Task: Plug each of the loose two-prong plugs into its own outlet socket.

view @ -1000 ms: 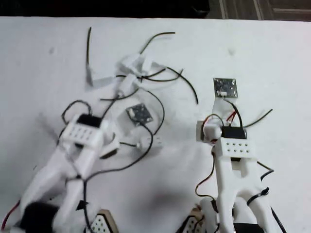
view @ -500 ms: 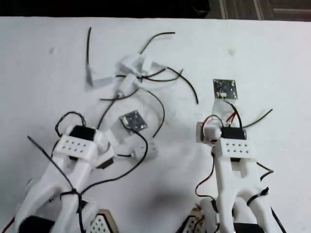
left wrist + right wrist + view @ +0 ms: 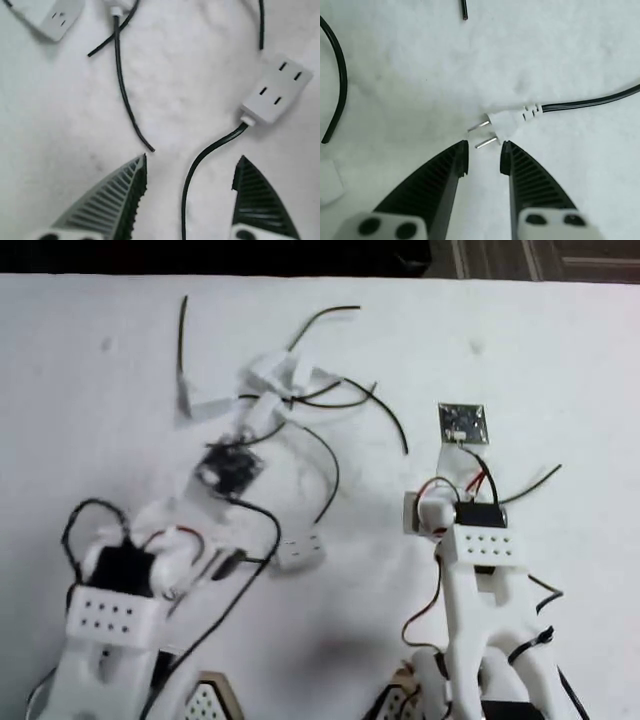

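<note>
Your left gripper point(image 3: 193, 160) is hanging released over the white surface point(image 3: 190, 75), its jaws spread wide apart and gripping nothing. A white outlet socket point(image 3: 277, 90) is lying flat on the surface ahead of it, a little beyond one of the fingertips point(image 3: 242, 167), with its slots facing up. The socket's black cable point(image 3: 186, 195) is curving back and running through the gap between the jaws; I cannot tell whether it is touching them. The cut end of a loose black wire point(image 3: 122, 85) is lying just beside the other fingertip. A second outlet socket point(image 3: 55, 17) is sitting well apart, farther out.

Your right gripper point(image 3: 485, 146) is open only narrowly, also released. A white two-prong plug point(image 3: 506, 121) is lying on its side just ahead of it, its prongs point(image 3: 485, 143) pointing back toward the gap. The nearer prong's tip is reaching to the mouth of that gap, close beside one fingertip, but I cannot tell whether it is touching. The plug's black cord point(image 3: 590, 102) is leading away to the side.
</note>
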Available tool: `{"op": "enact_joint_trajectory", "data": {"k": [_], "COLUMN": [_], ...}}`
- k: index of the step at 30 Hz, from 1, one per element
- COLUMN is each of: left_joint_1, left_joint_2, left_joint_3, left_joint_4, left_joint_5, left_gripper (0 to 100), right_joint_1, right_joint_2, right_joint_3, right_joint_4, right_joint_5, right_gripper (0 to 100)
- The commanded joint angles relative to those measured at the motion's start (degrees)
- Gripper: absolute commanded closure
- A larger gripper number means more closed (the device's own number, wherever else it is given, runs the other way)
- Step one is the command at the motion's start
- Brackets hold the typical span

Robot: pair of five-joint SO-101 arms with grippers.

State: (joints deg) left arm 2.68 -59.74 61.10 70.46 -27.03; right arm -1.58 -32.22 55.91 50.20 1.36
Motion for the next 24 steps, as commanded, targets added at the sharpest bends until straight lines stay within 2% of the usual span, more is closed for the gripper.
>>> {"op": "enact_joint_trajectory", "data": {"k": [1,6,9,11,15,24], "left_joint_1": [-7.0,-17.1,-20.6,-22.6,-23.3,-23.3], "left_joint_2": [-3.7,-6.2,-7.3,-8.3,-10.4,-10.9], "left_joint_3": [3.5,14.1,19.7,20.0,20.6,21.4], "left_joint_4": [-2.5,-10.8,-15.5,-15.2,-14.2,-14.5], "left_joint_5": [1.0,0.9,0.3,-1.6,-1.8,-1.8], "left_gripper": [72,71,72,72,72,72], "right_joint_1": [-4.9,-7.1,-5.4,-3.1,-1.0,0.9], "right_joint_2": [-1.5,-1.5,-1.5,-1.4,4.4,28.9], "right_joint_3": [-0.3,-1.8,-6.2,-8.7,-13.6,-25.5], "right_joint_4": [2.1,6.2,10.9,12.1,12.3,12.6], "right_joint_5": [-6.6,-15.1,-20.3,-22.2,-24.0,-25.9], "right_gripper": [88.9,81.3,79.9,79.8,79.8,80.0]}}
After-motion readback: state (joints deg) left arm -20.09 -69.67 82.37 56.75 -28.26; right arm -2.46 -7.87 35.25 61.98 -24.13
